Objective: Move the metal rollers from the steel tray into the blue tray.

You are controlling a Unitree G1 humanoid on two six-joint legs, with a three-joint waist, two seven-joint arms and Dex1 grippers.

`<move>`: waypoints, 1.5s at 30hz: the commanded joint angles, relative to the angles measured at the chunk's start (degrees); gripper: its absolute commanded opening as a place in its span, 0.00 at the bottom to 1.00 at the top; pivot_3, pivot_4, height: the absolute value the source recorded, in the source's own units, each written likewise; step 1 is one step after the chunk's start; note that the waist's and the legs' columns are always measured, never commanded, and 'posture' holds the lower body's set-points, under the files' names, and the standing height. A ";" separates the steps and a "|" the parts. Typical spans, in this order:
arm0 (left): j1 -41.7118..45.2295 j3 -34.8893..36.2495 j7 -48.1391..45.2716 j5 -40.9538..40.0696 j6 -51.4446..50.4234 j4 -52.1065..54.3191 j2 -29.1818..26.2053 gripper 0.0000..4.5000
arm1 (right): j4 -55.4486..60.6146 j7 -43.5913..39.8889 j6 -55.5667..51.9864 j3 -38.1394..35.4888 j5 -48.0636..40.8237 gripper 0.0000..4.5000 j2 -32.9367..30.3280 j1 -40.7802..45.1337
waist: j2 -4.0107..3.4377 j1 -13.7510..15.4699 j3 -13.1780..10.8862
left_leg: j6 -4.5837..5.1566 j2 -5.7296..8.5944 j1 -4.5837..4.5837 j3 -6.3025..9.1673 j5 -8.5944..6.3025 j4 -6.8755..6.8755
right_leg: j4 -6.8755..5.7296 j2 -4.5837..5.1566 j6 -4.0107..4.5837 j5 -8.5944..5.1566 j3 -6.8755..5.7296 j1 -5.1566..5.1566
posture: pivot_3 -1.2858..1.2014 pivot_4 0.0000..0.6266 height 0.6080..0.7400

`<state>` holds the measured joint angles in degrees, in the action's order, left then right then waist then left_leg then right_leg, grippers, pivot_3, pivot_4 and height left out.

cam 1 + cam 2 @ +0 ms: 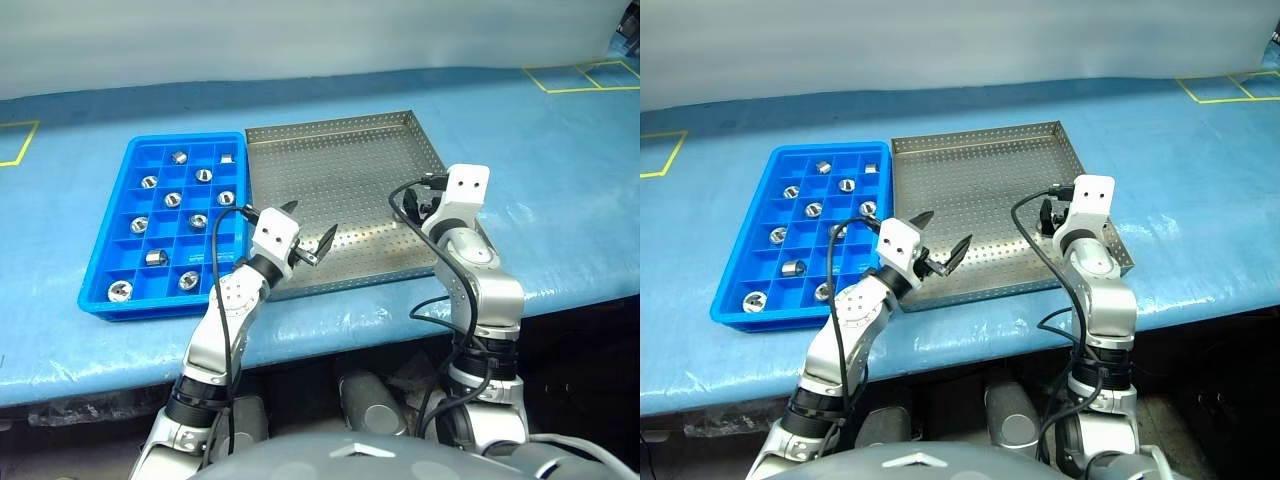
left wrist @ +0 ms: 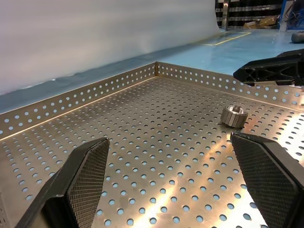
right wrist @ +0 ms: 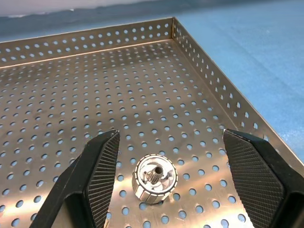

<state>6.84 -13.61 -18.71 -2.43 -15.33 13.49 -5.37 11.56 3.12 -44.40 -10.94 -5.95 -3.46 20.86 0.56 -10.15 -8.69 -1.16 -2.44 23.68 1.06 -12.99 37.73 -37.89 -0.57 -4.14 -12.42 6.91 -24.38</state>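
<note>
Right gripper (image 3: 164, 180) hangs open above one metal roller (image 3: 154, 178) on the steel tray (image 3: 142, 85); left gripper (image 2: 166, 180) gapes wide, empty.

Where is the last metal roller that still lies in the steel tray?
The metal roller stands on the steel tray floor near its right rim, below the open fingers of the right hand, touching neither.

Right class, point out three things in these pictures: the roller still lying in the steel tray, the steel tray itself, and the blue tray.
metal roller (image 3: 155, 178), right wrist view, on its top face.
steel tray (image 1: 330, 128), left eye view, on its far rim.
blue tray (image 1: 107, 228), left eye view, on its left wall.
</note>
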 commanded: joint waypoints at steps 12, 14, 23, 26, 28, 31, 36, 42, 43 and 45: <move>-0.95 -0.22 1.24 -0.11 1.08 2.23 0.56 1.00 | -12.70 6.13 1.51 -2.97 -0.70 0.81 2.23 10.24 | -0.02 0.13 -0.02 | 0.00 0.01 0.03 0.00 0.00 -0.14 | 0.07 0.00 -0.08 0.04 0.02 -0.06 | 0.48 0.24 1.00; -1.02 -0.27 1.33 -0.11 1.09 2.28 0.58 1.00 | -13.93 8.22 0.85 -3.50 -0.40 0.81 2.66 11.22 | -0.02 0.16 -0.03 | 0.00 0.01 0.03 0.00 0.00 -0.15 | 0.06 0.00 -0.08 0.05 0.02 -0.07 | 0.48 0.24 1.00; -1.34 -0.28 1.84 -0.07 1.22 2.55 0.82 1.00 | -17.91 10.96 -2.08 -6.41 -3.18 0.81 4.18 14.54 | -0.02 0.24 -0.03 | 0.01 0.01 0.04 0.00 0.00 -0.17 | 0.09 0.00 -0.08 0.05 0.02 -0.08 | 0.49 0.24 1.00; -1.44 -0.31 2.02 -0.10 1.30 2.60 0.93 1.00 | -18.93 11.90 -3.61 -7.64 -4.19 0.81 4.90 15.19 | -0.02 0.22 -0.03 | 0.01 0.01 0.04 0.00 0.00 -0.17 | 0.10 0.00 -0.08 0.05 0.02 -0.08 | 0.49 0.24 1.00; -1.48 -0.26 2.15 -0.12 1.35 2.59 0.96 1.00 | -19.28 12.73 -4.09 -8.11 -4.34 0.81 5.32 15.39 | -0.02 0.26 -0.03 | 0.01 0.01 0.04 0.01 0.00 -0.18 | 0.09 -0.01 -0.08 0.05 0.01 -0.08 | 0.49 0.24 1.00; -1.57 -0.18 2.25 -0.18 1.36 2.63 0.92 1.00 | -19.63 12.94 -4.71 -8.09 -4.85 0.81 5.84 15.22 | -0.02 0.25 -0.03 | 0.01 0.00 0.04 0.02 0.00 -0.20 | 0.10 -0.01 -0.08 0.04 0.01 -0.08 | 0.49 0.24 1.00; -1.65 -0.26 2.44 -0.21 1.30 2.74 0.95 1.00 | -20.10 13.10 -4.80 -8.17 -5.37 0.81 6.02 14.85 | -0.02 0.32 -0.04 | 0.01 0.01 0.05 0.02 0.00 -0.23 | 0.13 0.00 -0.08 0.04 0.01 -0.10 | 0.49 0.24 1.00; -1.64 -0.07 2.43 -0.19 1.28 2.80 0.78 1.00 | -20.00 12.44 -4.12 -6.53 -4.78 0.40 5.48 14.28 | -0.02 0.29 -0.04 | 0.01 0.01 0.05 0.01 0.00 -0.24 | 0.14 0.00 -0.07 0.04 0.01 -0.10 | 0.49 0.24 1.00; -1.65 0.06 2.43 -0.21 1.25 2.90 0.70 1.00 | -19.97 12.42 -3.88 -6.17 -4.44 0.38 5.38 14.14 | -0.02 0.30 -0.04 | 0.01 0.01 0.05 0.02 0.00 -0.25 | 0.14 -0.01 -0.07 0.03 0.01 -0.10 | 0.50 0.24 1.00; -1.81 0.40 2.54 -0.19 1.14 3.32 0.48 1.00 | -19.38 11.00 -1.53 -1.83 -1.17 0.38 3.34 13.21 | -0.02 0.31 -0.04 | 0.01 0.01 0.05 0.02 0.00 -0.26 | 0.14 0.00 -0.07 0.03 0.01 -0.11 | 0.50 0.24 1.00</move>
<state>5.02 -13.53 -16.31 -2.42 -15.33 13.59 -4.84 -9.23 15.58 -48.92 -16.95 -9.74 1.88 34.45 0.54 -9.84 -8.73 -1.16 -2.43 23.73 1.07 -12.99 37.46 -37.74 -0.58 -4.20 -12.39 6.92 -24.49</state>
